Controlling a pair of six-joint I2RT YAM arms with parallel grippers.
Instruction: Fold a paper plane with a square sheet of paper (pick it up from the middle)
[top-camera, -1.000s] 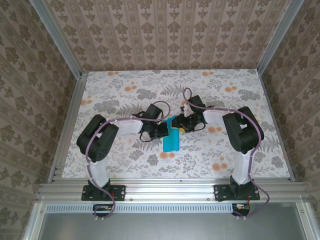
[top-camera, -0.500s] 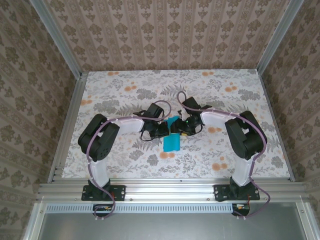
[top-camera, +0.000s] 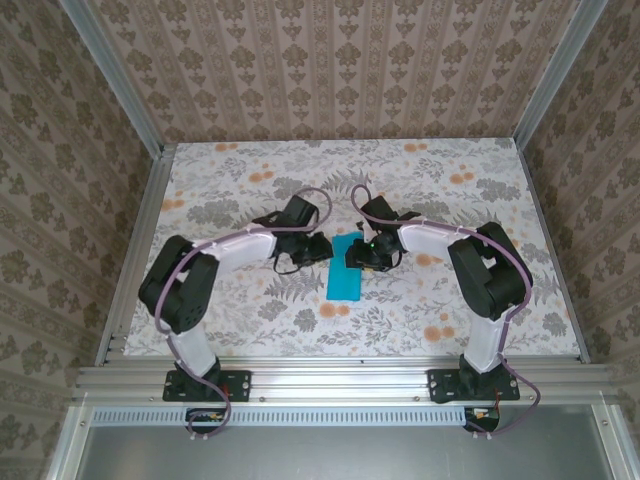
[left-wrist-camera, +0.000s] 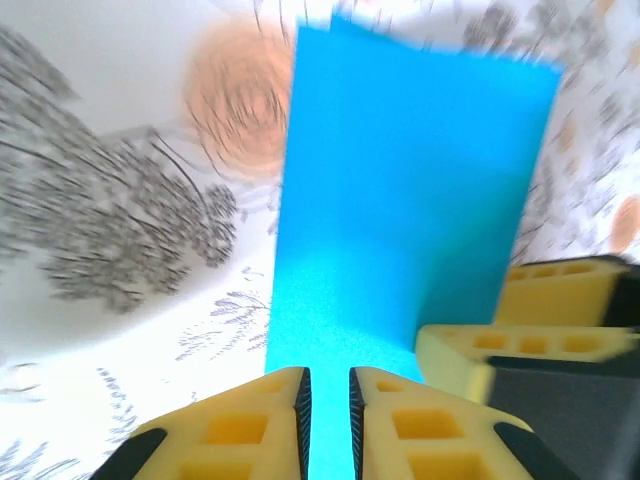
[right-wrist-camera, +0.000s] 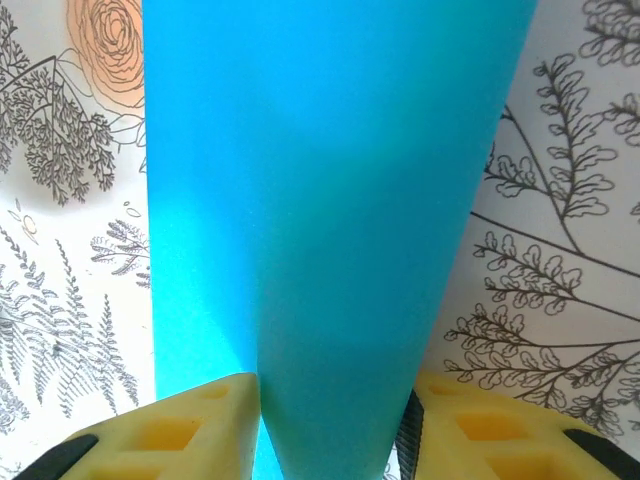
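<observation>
1. Square sheet of paper lies near the middle of the floral table, between the two grippers. From above it reads as a long, narrow teal-blue rectangle (folded over, so no longer square in outline), its long side running from near to far.
2. On the strip's left, just beside its far part, sits the left gripper. Its wrist camera shows its yellow fingers pressed almost together, with a thin slit of teal between them. Whether they nip the paper or merely hang over it, I cannot tell.
3. On the strip's right, also at its far part, is the right gripper. Seen from its own wrist, the square sheet of paper runs up between the two yellow pads and touches both, so this gripper is pinching it.
4. The left wrist view also catches the right gripper's fingers against the right edge of the paper, close beside the left gripper's own
</observation>
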